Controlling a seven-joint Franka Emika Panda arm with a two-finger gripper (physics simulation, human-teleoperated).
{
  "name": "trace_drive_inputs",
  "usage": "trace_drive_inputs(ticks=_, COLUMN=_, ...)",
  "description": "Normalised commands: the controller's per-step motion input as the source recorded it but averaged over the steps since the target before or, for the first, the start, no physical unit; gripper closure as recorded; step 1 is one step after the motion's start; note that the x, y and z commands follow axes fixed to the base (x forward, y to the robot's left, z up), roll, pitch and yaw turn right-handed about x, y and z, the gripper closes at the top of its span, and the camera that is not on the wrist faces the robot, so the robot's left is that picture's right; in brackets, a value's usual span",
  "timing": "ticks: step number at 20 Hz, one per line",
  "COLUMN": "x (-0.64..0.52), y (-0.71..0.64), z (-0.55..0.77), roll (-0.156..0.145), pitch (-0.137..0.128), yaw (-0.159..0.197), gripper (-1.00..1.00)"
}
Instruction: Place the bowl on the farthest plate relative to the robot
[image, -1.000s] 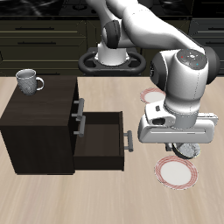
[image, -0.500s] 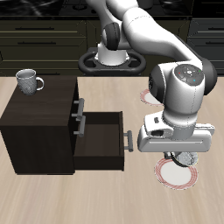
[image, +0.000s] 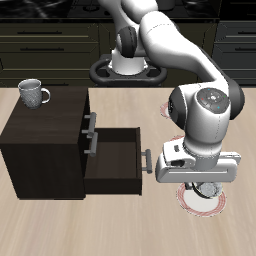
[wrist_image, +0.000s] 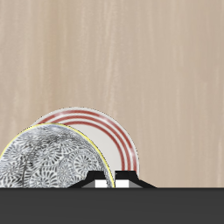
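The robot (image: 170, 60) reaches from the table's back edge toward the front, its wrist bent down so the gripper (image: 203, 190) hangs low over the plate (image: 204, 200) nearest the front edge, which I judge to be the target, being farthest from the base. The dark cabinet (image: 45, 145) has its bottom drawer (image: 118, 162) pulled open; nothing shows inside it. A mug (image: 33, 92) stands on the cabinet's top. The bowl (wrist_image: 52, 157) sits pinched by its rim in closed fingers, above the plate, not yet released
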Motion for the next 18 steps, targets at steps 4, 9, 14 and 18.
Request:
trace_drive_inputs(ticks=4, x=-0.07, y=0.11, z=-0.22, roll=0.031, pitch=0.03, yaw=0.031, gripper=1.0)
trace_drive_inputs(ticks=9, x=0.03, y=-0.04, z=-0.01, roll=-0.012, pitch=0.011, yaw=0.011, gripper=1.0)
trace_drive_inputs(ticks=14, x=-0.02, y=0.06, z=-0.13, roll=-0.026, pitch=0.021, yaw=0.043, gripper=-1.0)
trace_drive_inputs(ticks=18, x=0.05, y=-0.03, z=-0.1, roll=0.011, pitch=0.019, yaw=-0.001, gripper=-1.0)
